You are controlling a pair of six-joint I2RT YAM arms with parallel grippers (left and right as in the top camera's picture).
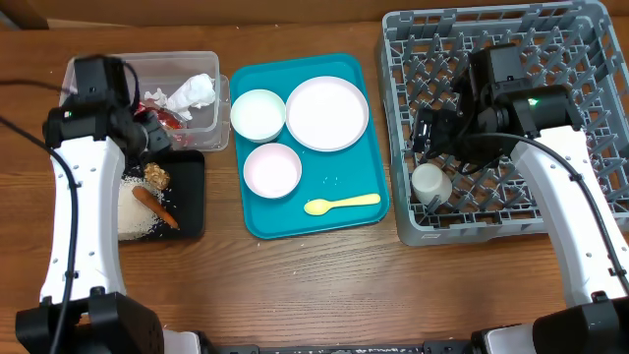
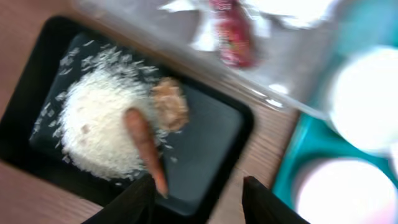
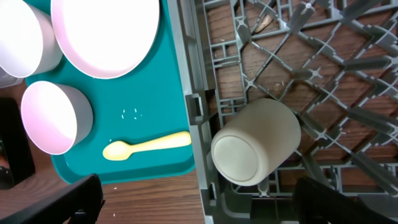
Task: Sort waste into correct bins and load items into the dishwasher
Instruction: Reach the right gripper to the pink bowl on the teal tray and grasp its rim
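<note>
The black tray (image 1: 192,202) holds white rice (image 1: 133,211), a brown lump (image 1: 156,175) and a carrot stick (image 1: 155,206); they also show in the left wrist view: rice (image 2: 93,124), lump (image 2: 170,102), stick (image 2: 146,149). The clear tub (image 1: 208,123) holds white paper (image 1: 189,93) and a red wrapper (image 2: 231,31). My left gripper (image 2: 196,202) is open and empty above the black tray's edge. My right gripper (image 3: 196,202) is open wide over the grey rack (image 1: 590,59), above a white cup (image 3: 255,143) lying in it. Two bowls (image 1: 257,113) (image 1: 272,169), a plate (image 1: 327,113) and a yellow spoon (image 1: 342,204) sit on the teal tray (image 1: 295,221).
The rack's left wall (image 3: 199,124) stands between the cup and the teal tray (image 3: 161,93). Bare wooden table runs along the front edge.
</note>
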